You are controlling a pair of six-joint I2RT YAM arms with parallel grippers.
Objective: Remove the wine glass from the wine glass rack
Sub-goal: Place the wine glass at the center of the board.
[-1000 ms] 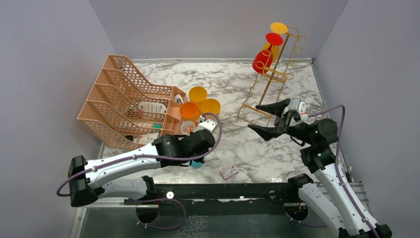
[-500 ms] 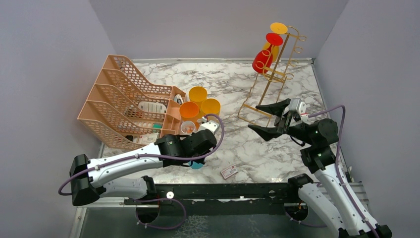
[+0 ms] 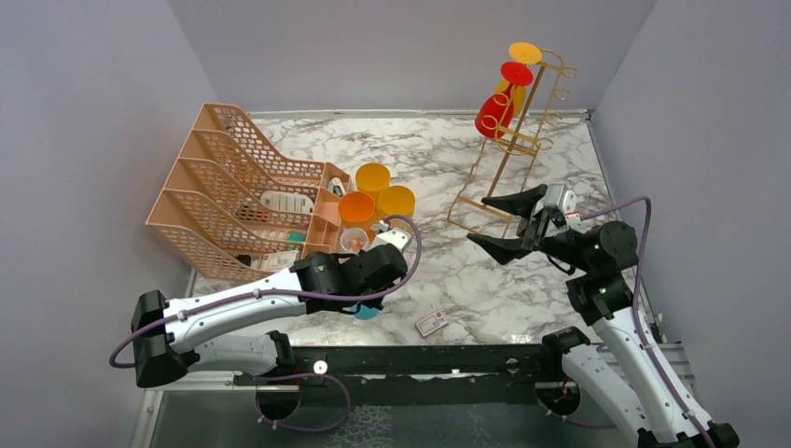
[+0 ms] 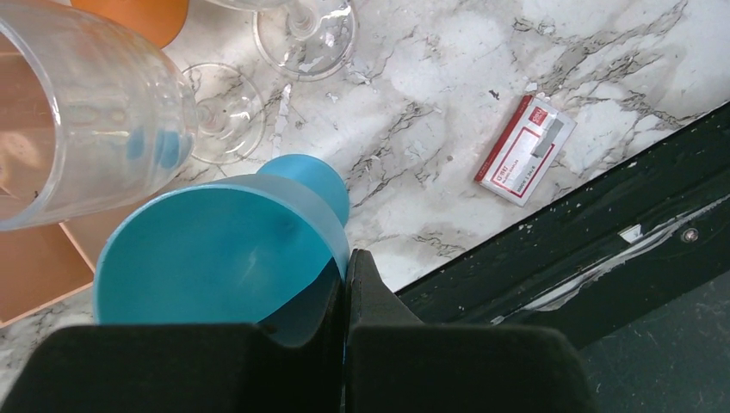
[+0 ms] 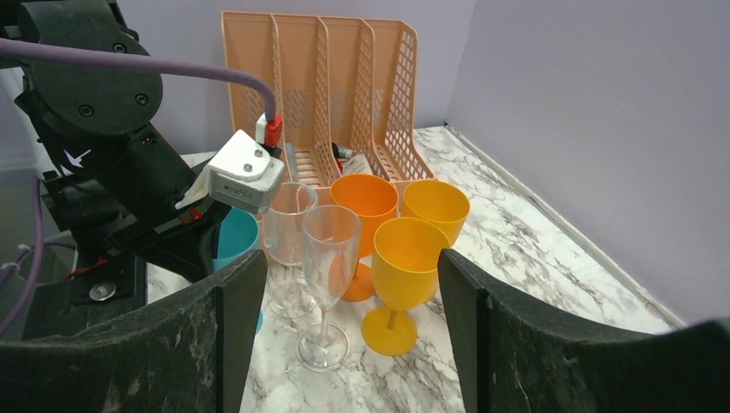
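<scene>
Plain lilac walls [image 3: 401, 47] enclose a marble-patterned tabletop [image 3: 420, 159], seemingly evenly lit.

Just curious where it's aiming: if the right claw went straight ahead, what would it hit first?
Probably the nearest yellow glass, beside a clear glass; depth is hard to judge.

Bare tabletop [image 3: 431, 177] between goblet cluster [image 3: 377, 193] and rack [image 3: 524, 140]

Gold rack [image 3: 522, 140], red wine glass [image 3: 492, 114], teal glass [image 4: 215, 249], marbled table [image 3: 466, 280]
</scene>
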